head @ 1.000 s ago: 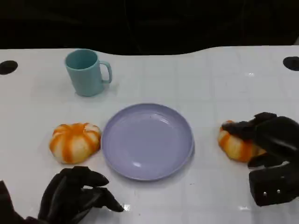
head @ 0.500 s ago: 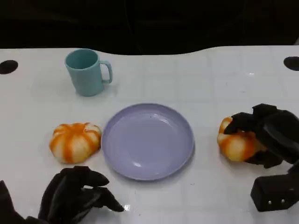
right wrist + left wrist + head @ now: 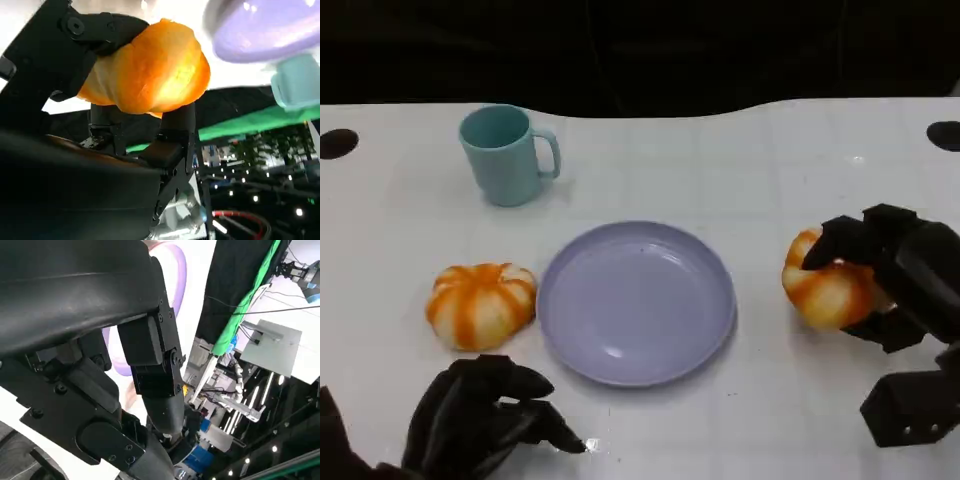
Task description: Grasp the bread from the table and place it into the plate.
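Note:
My right hand (image 3: 892, 280) grips an orange-and-white striped bread roll (image 3: 828, 291) just right of the lilac plate (image 3: 636, 302), lifted slightly off the white table. In the right wrist view the roll (image 3: 150, 75) sits between my black fingers (image 3: 170, 135), with the plate (image 3: 265, 30) beyond it. A second striped roll (image 3: 480, 304) lies on the table against the plate's left rim. My left hand (image 3: 480, 420) rests near the table's front edge below that roll, fingers curled in and holding nothing. The left wrist view shows its fingers (image 3: 150, 365) and a part of the plate (image 3: 172, 270).
A teal mug (image 3: 506, 154) stands behind the plate to the left, handle to the right; it shows in the right wrist view as well (image 3: 297, 82). Black round holes (image 3: 337, 143) (image 3: 943, 134) mark the table's far corners. A dark edge runs behind the table.
My right hand has closed around the right roll and raised it a little, tilting it toward the plate. The left hand, the other roll, the plate and the mug have stayed put.

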